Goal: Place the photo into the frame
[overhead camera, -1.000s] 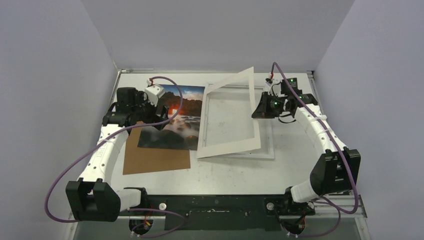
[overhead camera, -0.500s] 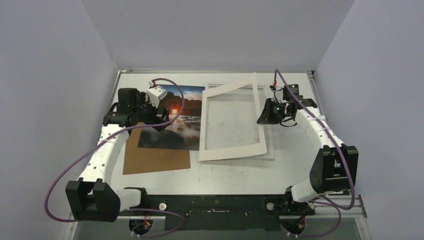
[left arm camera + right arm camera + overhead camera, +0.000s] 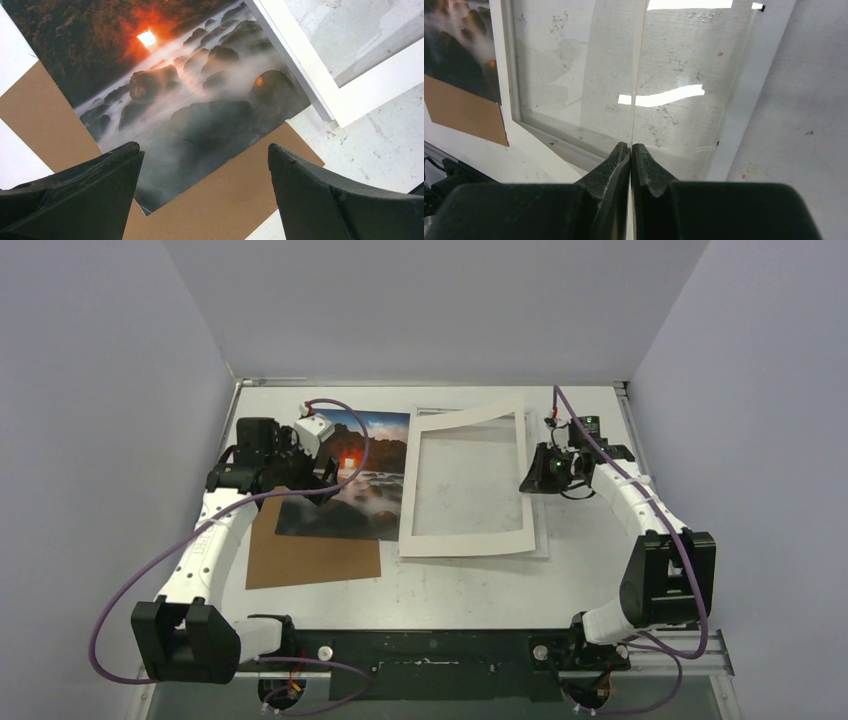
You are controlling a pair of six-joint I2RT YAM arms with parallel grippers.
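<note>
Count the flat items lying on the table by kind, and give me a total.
Photo: 1
Brown cardboard board: 1
White frame parts: 2, the mat border and the base under it
Total: 4

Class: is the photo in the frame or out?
Out. The photo lies beside the frame, partly on the board.

The tabletop is bounded left, far and right by walls. Its middle is covered by the photo, the backing board and the frame. The photo is overhung by the wide-spread left gripper. The frame's right edge is clamped by the right gripper. A bare strip is left along the near edge.
</note>
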